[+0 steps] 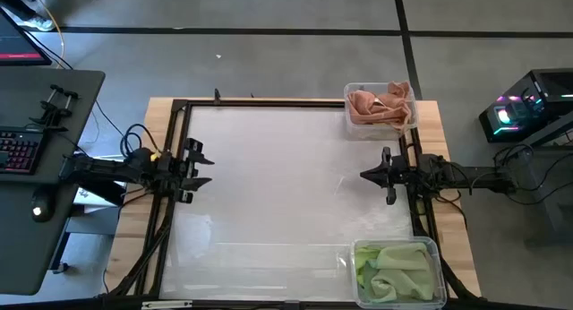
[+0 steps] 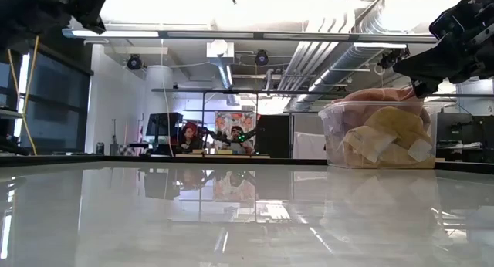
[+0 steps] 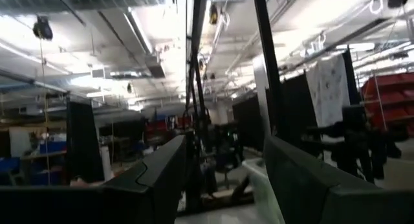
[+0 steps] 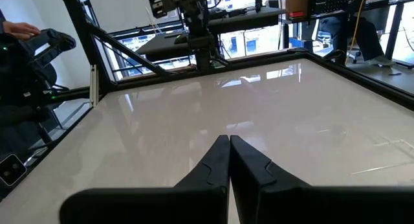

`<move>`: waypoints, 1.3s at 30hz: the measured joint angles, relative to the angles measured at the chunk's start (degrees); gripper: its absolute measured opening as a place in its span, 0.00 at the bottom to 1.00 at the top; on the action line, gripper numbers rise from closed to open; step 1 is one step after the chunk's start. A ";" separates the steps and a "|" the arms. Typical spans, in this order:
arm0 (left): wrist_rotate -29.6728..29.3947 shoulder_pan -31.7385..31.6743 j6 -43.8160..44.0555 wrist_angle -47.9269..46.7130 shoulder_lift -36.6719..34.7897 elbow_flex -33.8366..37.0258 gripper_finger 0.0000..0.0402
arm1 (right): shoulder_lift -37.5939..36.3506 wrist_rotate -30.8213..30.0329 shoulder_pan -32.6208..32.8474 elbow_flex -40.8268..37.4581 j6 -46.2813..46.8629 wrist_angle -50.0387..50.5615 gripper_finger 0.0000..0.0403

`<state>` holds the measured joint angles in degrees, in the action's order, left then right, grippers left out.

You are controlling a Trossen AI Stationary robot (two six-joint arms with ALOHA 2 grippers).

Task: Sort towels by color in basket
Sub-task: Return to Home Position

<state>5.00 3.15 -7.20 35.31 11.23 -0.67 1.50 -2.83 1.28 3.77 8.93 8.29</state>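
One far bin [image 1: 347, 115] of pink towels [image 1: 380, 106], one near bin [image 1: 440, 256] of green towels [image 1: 394, 270], two arms [image 1: 107, 171] [image 1: 483, 177], one table [image 1: 269, 193].

In the high view, the top bin [image 1: 376, 134] and the bottom bin [image 1: 394, 243] stand well apart along the table's [image 1: 269, 185] right edge, each holding towels [image 1: 380, 104].

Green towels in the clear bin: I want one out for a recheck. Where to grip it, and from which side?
Likely the raised fold on top of the green towels, coming straight down: the bin walls block every side. The right gripper is nearest.
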 joint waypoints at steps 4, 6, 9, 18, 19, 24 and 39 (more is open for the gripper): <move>-1.30 0.44 0.04 -6.85 -1.77 -0.02 0.49 | 0.00 0.00 0.00 0.00 0.01 0.00 0.00; -1.33 0.46 0.04 -12.55 -4.04 -0.02 0.49 | 0.00 0.00 0.00 0.00 0.00 0.00 0.00; -1.34 0.45 0.11 -22.83 -8.11 -0.02 0.49 | 0.00 0.00 -0.02 0.00 0.01 0.00 0.00; -4.94 0.45 4.54 -34.99 -11.20 -0.02 0.49 | -0.01 0.00 -0.02 0.01 0.02 0.01 0.00; -5.14 0.45 4.10 -34.58 -11.05 -0.02 0.49 | 0.07 0.00 -0.02 0.01 0.00 0.00 0.00; -5.30 0.45 4.02 -34.26 -10.87 -0.02 0.49 | 0.04 0.02 -0.02 0.02 0.00 0.02 0.00; -5.30 0.43 4.00 -34.20 -10.87 -0.02 0.49 | 0.04 0.00 -0.02 0.02 0.00 0.02 0.00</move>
<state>-0.30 3.57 -3.20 1.10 0.36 -0.69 1.54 -2.83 1.26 3.79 8.93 8.32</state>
